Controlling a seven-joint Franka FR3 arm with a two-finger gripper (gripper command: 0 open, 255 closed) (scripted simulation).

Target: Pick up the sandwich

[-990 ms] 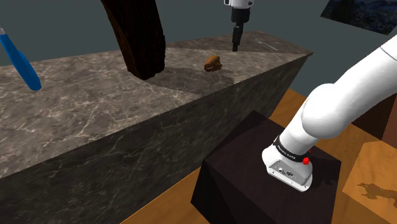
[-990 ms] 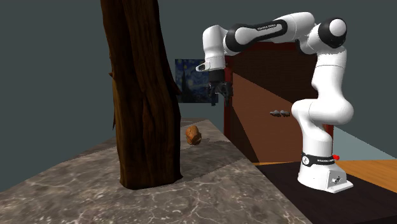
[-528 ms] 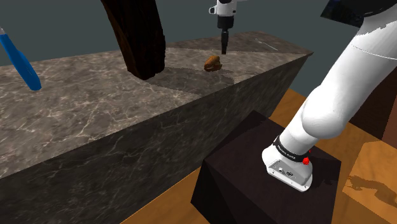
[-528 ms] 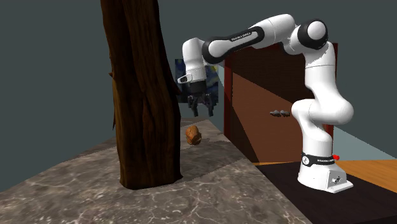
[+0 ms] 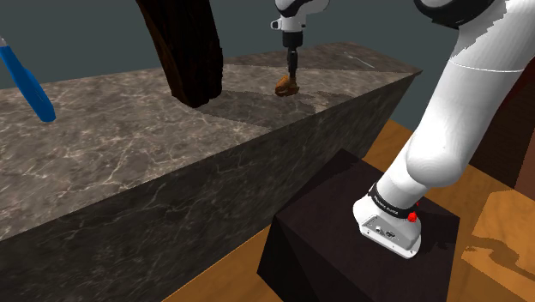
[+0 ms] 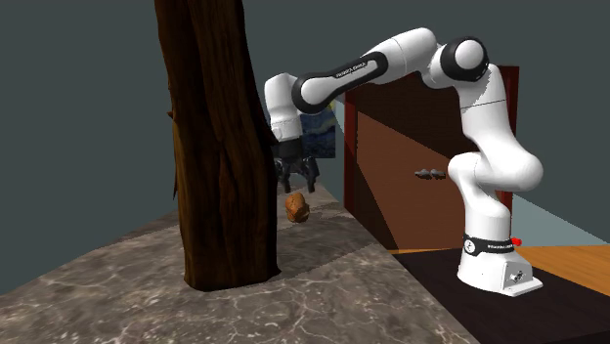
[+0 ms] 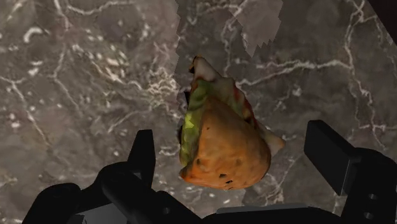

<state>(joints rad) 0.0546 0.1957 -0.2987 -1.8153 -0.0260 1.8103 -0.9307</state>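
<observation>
Scene, left to right in the shoulder view: one blue handle (image 5: 26,81), one dark trunk (image 5: 184,47), one sandwich (image 5: 287,84) far along the marble counter (image 5: 129,129), under your gripper (image 5: 292,67). Its long axis crosses the line between the fingers (image 7: 143,159), narrow tip away from the hand; they stand spread, not touching it

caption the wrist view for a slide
Open gripper hovers over the sandwich on the veined stone counter.

White rounded arm (image 6: 492,117), dark joints (image 6: 459,64), black lettered band (image 5: 387,204), red button (image 5: 412,216) near base, all-black pincer (image 6: 296,180)
</observation>
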